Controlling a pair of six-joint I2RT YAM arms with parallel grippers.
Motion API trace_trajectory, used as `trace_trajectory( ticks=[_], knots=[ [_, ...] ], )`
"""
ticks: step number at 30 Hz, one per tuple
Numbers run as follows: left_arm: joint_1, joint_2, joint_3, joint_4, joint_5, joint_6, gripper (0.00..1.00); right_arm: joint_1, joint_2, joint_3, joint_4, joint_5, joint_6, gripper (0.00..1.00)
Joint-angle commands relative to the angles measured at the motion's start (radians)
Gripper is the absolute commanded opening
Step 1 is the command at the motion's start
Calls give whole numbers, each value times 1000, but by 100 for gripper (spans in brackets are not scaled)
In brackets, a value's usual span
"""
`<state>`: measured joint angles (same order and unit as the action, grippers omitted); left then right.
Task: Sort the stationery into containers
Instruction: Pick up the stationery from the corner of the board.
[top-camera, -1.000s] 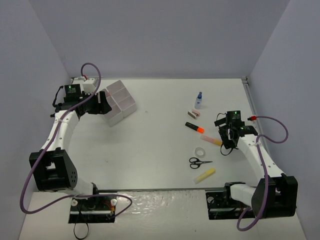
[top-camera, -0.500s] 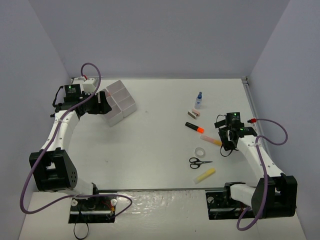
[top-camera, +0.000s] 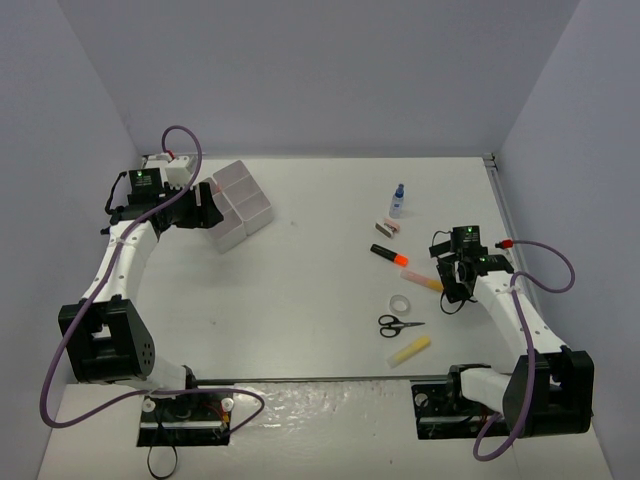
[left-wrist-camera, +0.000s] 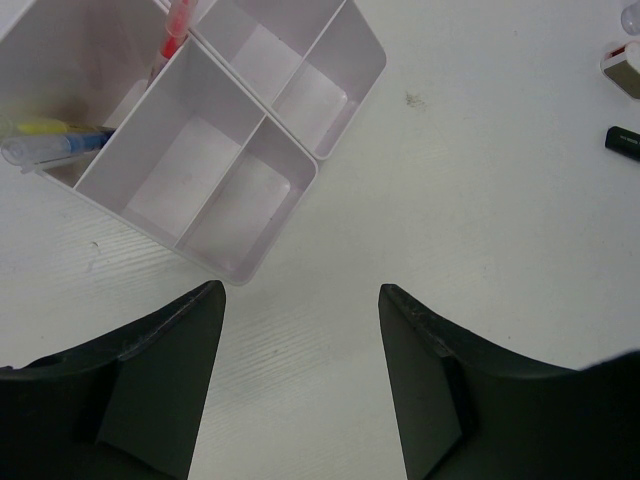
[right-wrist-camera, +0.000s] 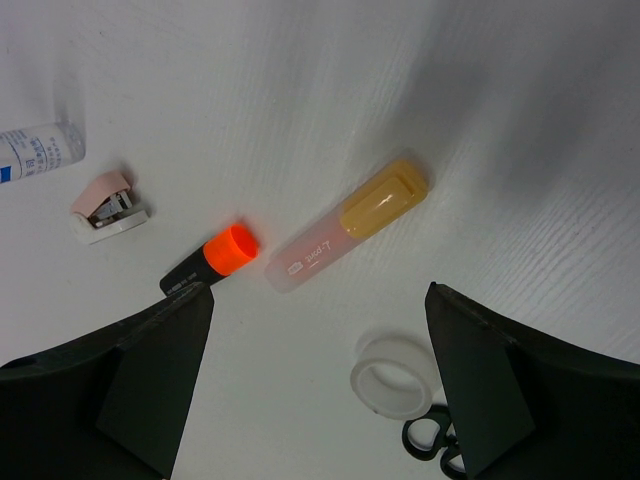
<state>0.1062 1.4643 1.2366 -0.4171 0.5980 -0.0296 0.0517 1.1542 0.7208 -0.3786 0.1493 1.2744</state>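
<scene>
Right tool (right-wrist-camera: 320, 295): open over pale peach plastic highlighter (right-wrist-camera: 345, 228), frame centre; risk: angled barrel may roll, knocking adjacent orange-capped black highlighter (right-wrist-camera: 205, 262).

Light fell soft and even on the table (top-camera: 300, 290) from overhead, cool and bright, and I saw only faint shadows. A glossy sheen ran along the strip (top-camera: 330, 400) at the table's near edge. Through both wrist cameras the table surface looked sharp, while the left fingers (left-wrist-camera: 150, 390) and right fingers (right-wrist-camera: 130, 390) sat dark and soft-edged close to the lens. A broad grey shadow dimmed the table beyond the highlighter (right-wrist-camera: 340, 230), whose cap carried a small glint.
</scene>
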Motion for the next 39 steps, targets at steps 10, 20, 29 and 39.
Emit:
trace_trajectory(
  ticks=[10, 20, 29, 39],
  knots=[
    [3, -33, 49, 40, 12, -11, 60, -8, 20, -1, 2, 33, 40, 85],
    [3, -32, 59, 38, 5, -6, 60, -9, 42, 5, 10, 29, 53, 85],
    [3, -52, 49, 32, -3, 7, 60, -9, 64, -3, 12, 36, 99, 85],
    [3, -15, 75, 25, -5, 6, 60, -5, 173, -31, 42, -14, 191, 85]
  ],
)
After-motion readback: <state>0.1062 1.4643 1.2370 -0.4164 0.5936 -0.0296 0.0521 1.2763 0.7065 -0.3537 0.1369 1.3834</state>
